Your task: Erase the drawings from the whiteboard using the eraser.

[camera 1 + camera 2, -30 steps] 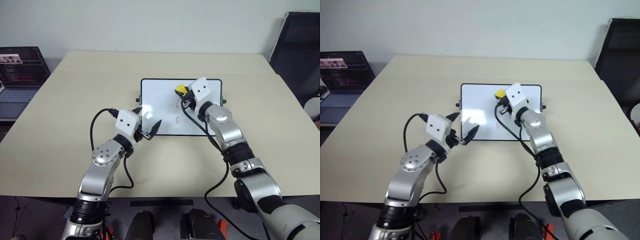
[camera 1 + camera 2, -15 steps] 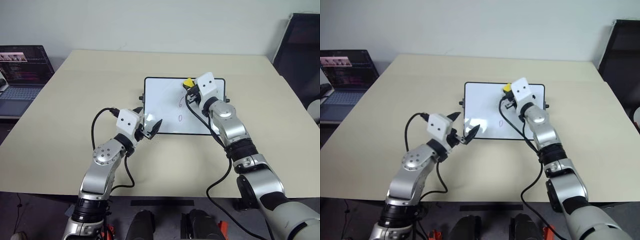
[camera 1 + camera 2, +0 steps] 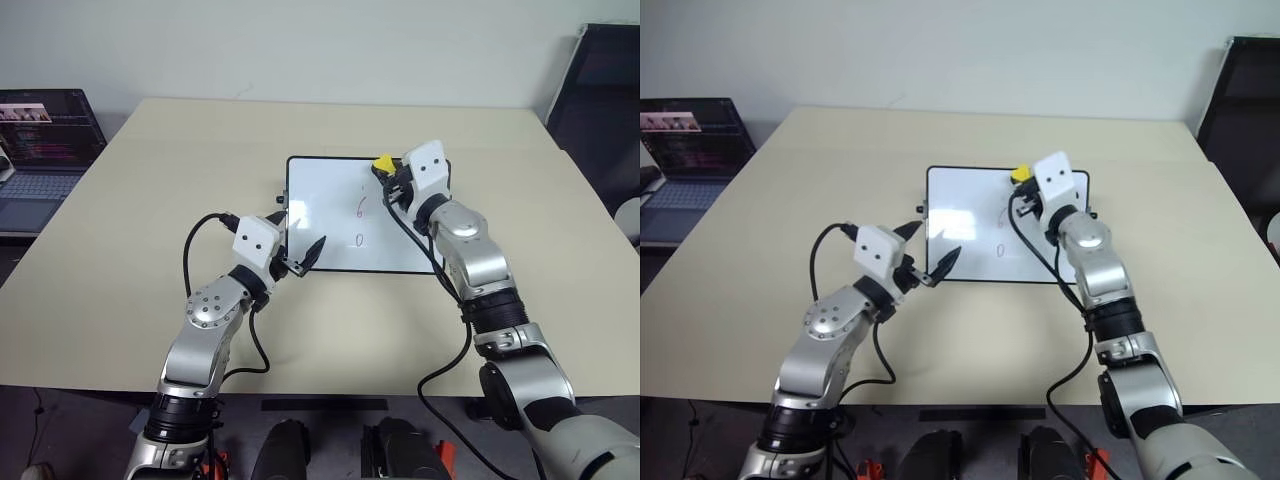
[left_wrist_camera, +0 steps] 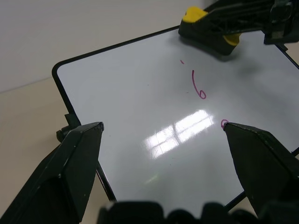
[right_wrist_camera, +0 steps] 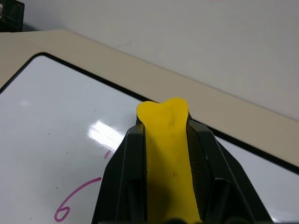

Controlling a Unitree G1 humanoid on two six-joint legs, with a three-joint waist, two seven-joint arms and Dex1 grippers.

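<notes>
My right gripper has carried the eraser, pinched tight, a little rightward along the whiteboard's far edge. My left wrist view shows a faint speck above the "6"; left gripper hangs spread at the near-left corner.

A wide beige table carries the scene. A whiteboard with a thin black frame stands tilted up on the table, about midway across and a little nearer the far edge than the near one. Off the table's far left corner, well apart from the whiteboard, an open laptop sits on a separate lower surface.
</notes>
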